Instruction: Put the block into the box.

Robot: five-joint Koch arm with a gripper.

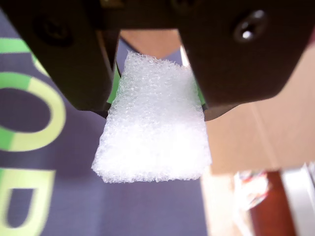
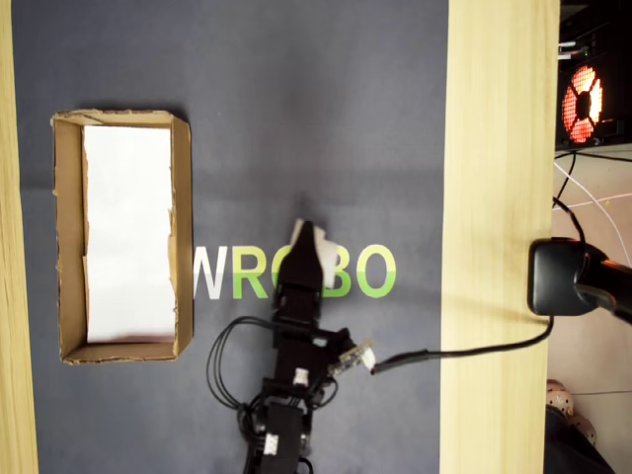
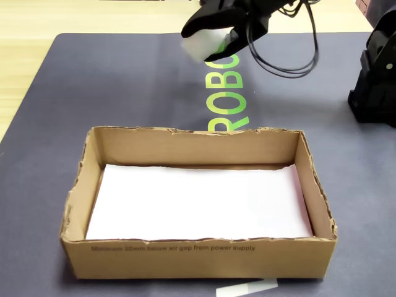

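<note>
While the gripper [image 1: 156, 105] pinches the block [image 1: 153, 132] between its two dark jaws, the wrist view shows the foam squeezed at its upper part and hanging free below them, with the grey mat [image 2: 326, 109] and its green letters underneath. In the overhead view the block [image 2: 329, 251] sits at the arm's tip over the printed lettering [image 2: 296, 274], well apart from the box [image 2: 67, 237], which lies off to the left on the mat. The fixed view puts the block [image 3: 201, 46] aloft beyond the box's far wall [image 3: 195, 143], nothing beneath it but mat. The box is open, lined with white paper [image 3: 198, 201], and nothing else is in it. The step in hand looks like the carry. To do it well, I would keep the squeeze steady, since the foam is soft and light and could slip or spring out if the jaws ease. Hold the height until the block has passed over the ragged cardboard rim, because a low pass could snag the torn edge or shove the light tray. Aim for the middle of the paper, then lower before letting go.
</note>
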